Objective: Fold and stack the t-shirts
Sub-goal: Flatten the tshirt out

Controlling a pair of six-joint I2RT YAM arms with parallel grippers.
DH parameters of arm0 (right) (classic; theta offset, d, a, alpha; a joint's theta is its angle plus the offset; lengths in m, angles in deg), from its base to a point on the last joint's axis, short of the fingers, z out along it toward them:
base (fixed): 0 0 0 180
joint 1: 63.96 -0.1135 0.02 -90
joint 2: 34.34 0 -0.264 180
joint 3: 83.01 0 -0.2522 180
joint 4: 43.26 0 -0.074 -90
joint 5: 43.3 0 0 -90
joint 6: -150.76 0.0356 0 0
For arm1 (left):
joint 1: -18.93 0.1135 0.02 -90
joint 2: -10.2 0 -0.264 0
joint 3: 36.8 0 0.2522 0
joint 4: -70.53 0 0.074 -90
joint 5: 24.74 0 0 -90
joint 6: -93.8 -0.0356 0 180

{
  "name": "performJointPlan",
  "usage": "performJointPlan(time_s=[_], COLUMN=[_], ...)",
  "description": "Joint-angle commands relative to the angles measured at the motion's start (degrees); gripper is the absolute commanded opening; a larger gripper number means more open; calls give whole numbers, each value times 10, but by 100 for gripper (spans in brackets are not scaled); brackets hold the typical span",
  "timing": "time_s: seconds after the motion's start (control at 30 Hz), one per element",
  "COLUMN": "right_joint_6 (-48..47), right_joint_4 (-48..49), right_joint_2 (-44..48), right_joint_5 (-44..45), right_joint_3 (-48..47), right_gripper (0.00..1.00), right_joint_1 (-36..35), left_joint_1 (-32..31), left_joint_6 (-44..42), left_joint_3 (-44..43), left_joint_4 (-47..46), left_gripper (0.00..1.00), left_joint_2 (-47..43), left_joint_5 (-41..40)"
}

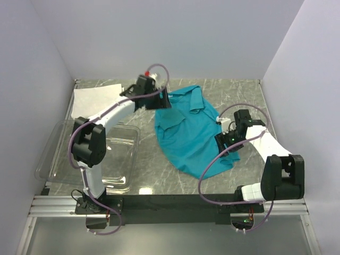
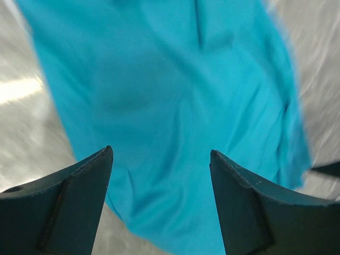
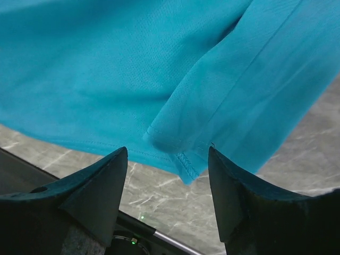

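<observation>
The teal-blue t-shirt (image 1: pixel 191 133) lies spread and rumpled on the marble table, collar toward the back. The white t-shirt (image 1: pixel 95 98) lies as a folded rectangle at the back left. My left gripper (image 1: pixel 163 101) is open and empty over the teal shirt's back left edge; in the left wrist view the shirt (image 2: pixel 175 106) fills the space between and beyond the fingertips (image 2: pixel 159 154). My right gripper (image 1: pixel 223 142) is open and empty at the shirt's right edge; in the right wrist view a folded hem corner (image 3: pixel 180 154) lies just ahead of the fingertips (image 3: pixel 167 151).
A clear plastic bin (image 1: pixel 90 154) stands at the front left beside the left arm. Grey walls close the table on the left, back and right. A black rail (image 1: pixel 175 202) runs along the near edge.
</observation>
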Motion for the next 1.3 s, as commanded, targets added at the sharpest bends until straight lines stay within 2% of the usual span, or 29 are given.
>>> performJointPlan(time_s=[0.0, 0.2, 0.3, 0.33, 0.4, 0.53, 0.77, 0.8, 0.87, 0.9, 0.93, 1.0, 1.03, 1.13, 1.17, 1.27], right_joint_6=[43, 67, 65, 64, 66, 63, 63, 68, 61, 55, 42, -5, -20, -36, -28, 10], right_joint_4=[57, 89, 87, 86, 86, 80, 155, 175, 174, 141, 58, -5, -28, -6, 2, 40], right_joint_2=[6, -39, -64, -76, -81, -78, -76, -83, -98, -124, -138, -156, -153, -115, -105, -86], right_joint_5=[63, 99, 92, 83, 81, 92, 205, 247, 231, 164, 105, 14, 10, 2, 4, 35], right_joint_3=[16, 13, 1, -1, -7, -30, -148, -176, -234, -260, -284, -297, -283, -179, -131, -66], right_gripper=[68, 62, 51, 42, 32, 0, 0, 0, 0, 0, 9, 29, 44, 57, 58, 59], right_joint_1=[-28, -38, -38, -38, -38, -29, 89, 109, 119, 119, 117, 97, 80, 32, 22, -17], left_joint_1=[-43, -55, -54, -55, -54, -55, -54, -53, -53, -53, -54, -53, -54, -53, -53, -53], left_joint_6=[5, 16, 15, 14, 14, 6, -27, -34, -39, -42, -43, -44, -43, -41, -40, -48], left_joint_3=[54, 93, 96, 95, 96, 101, 89, 85, 75, 72, 69, 73, 75, 94, 102, 112], left_joint_4=[33, 14, 1, 1, -1, 1, 10, 10, 13, 20, 22, 18, 15, 3, 0, -7], left_gripper=[78, 78, 78, 78, 78, 78, 78, 79, 79, 79, 79, 79, 79, 79, 80, 82], left_joint_2=[-27, -31, -33, -33, -35, -49, -65, -64, -58, -56, -53, -55, -60, -77, -81, -94], left_joint_5=[-13, -65, -80, -81, -83, -89, -97, -96, -92, -91, -88, -88, -89, -90, -88, -85])
